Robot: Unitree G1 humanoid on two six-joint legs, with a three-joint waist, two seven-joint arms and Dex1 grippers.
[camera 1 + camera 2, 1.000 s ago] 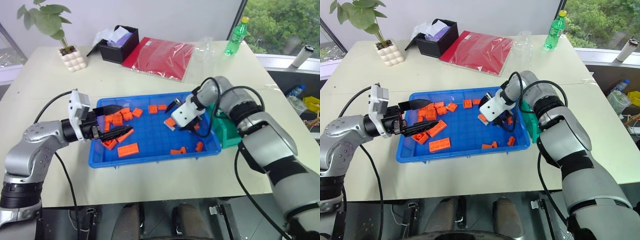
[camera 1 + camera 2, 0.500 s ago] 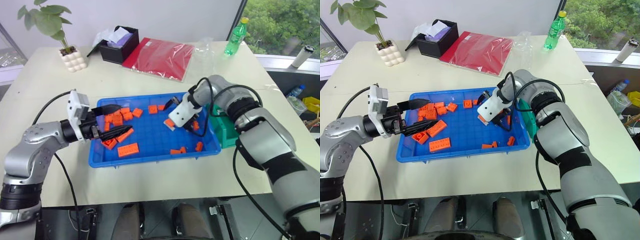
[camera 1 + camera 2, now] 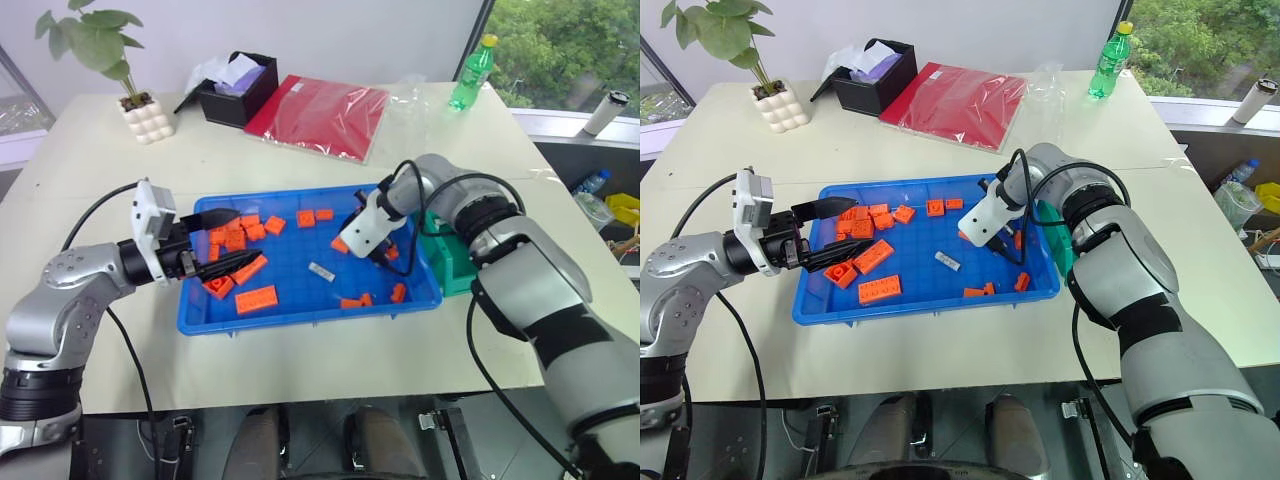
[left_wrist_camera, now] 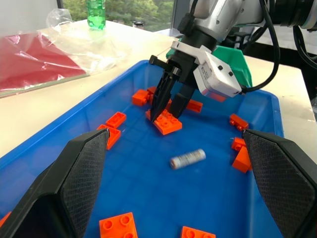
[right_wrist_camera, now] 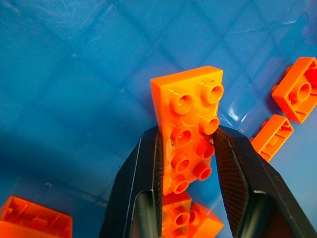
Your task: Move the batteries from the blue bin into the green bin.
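One battery (image 3: pixel 321 270) lies among bricks (image 3: pixel 256 298) in the bin (image 3: pixel 300 312), mid-floor

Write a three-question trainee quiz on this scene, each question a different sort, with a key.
1. True or false: the right pincer is closed on a battery.
2. Multiple choice: the battery lies A) in the green bin, B) on the blue bin's floor, C) on the table.
3. Fill in: the left pincer's jaws stand ____.

Key:
1. False; its fingers straddle an orange brick.
2. B.
3. Open, holding nothing.
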